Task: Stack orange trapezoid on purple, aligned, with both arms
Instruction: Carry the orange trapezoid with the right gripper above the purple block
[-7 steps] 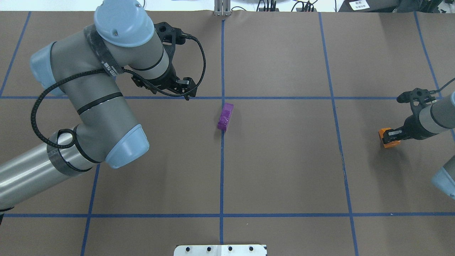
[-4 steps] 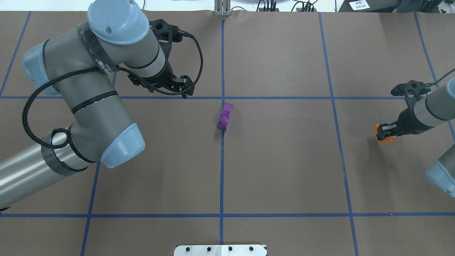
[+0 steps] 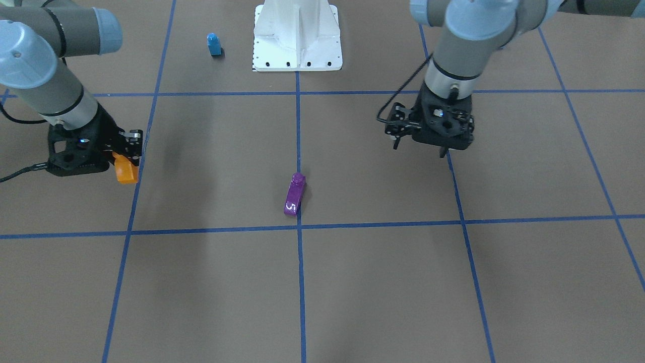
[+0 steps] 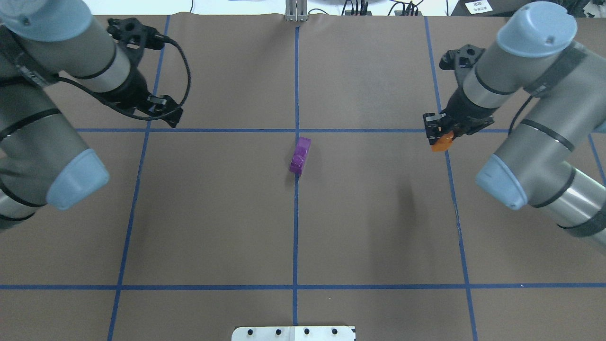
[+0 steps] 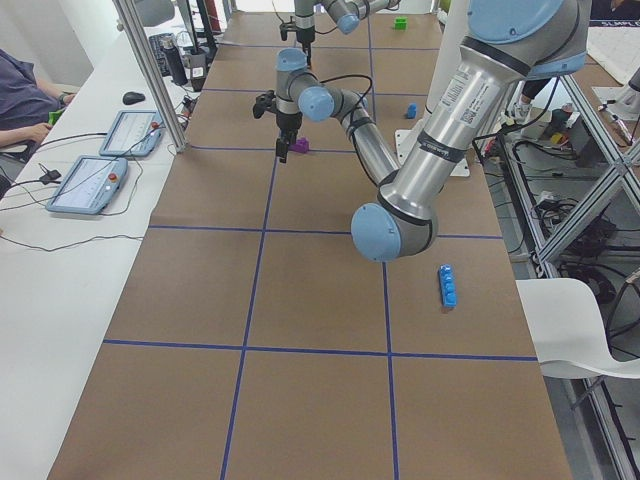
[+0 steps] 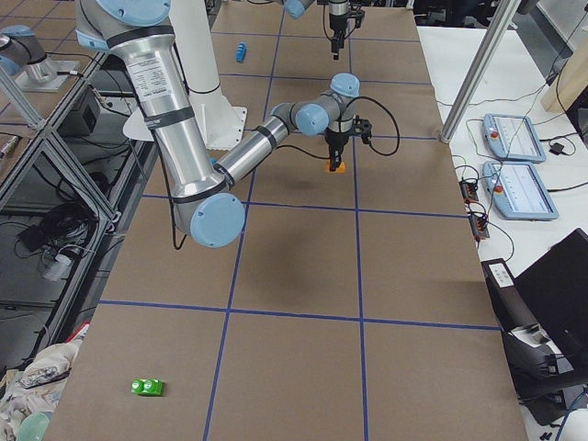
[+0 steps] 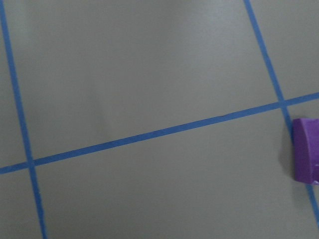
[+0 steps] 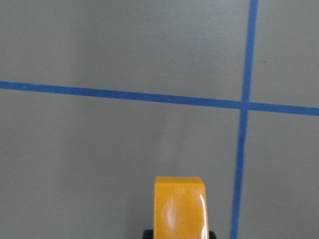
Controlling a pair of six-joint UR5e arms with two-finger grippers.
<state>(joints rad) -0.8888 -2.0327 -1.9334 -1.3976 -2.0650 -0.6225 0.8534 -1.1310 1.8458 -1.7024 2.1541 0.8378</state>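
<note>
The purple block (image 4: 300,154) lies on the brown table at the centre grid line, its white mark facing the operators' side (image 3: 295,194); it also shows at the right edge of the left wrist view (image 7: 305,157). My right gripper (image 4: 438,132) is shut on the orange trapezoid (image 4: 441,142) and holds it above the table, well to the right of the purple block. The orange trapezoid also shows in the front view (image 3: 125,169) and the right wrist view (image 8: 179,206). My left gripper (image 4: 166,110) looks open and empty, far to the left of the purple block.
A small blue single-stud block (image 3: 214,44) stands beside the white base pedestal (image 3: 297,35). A long blue brick (image 5: 448,285) lies on the robot's left side of the table. A green block (image 6: 147,387) lies near the table's right end.
My right gripper has carried the orange trapezoid left and away from me, off the right edge toward the centre. My left gripper has moved left, further from the purple block, which has not moved.
</note>
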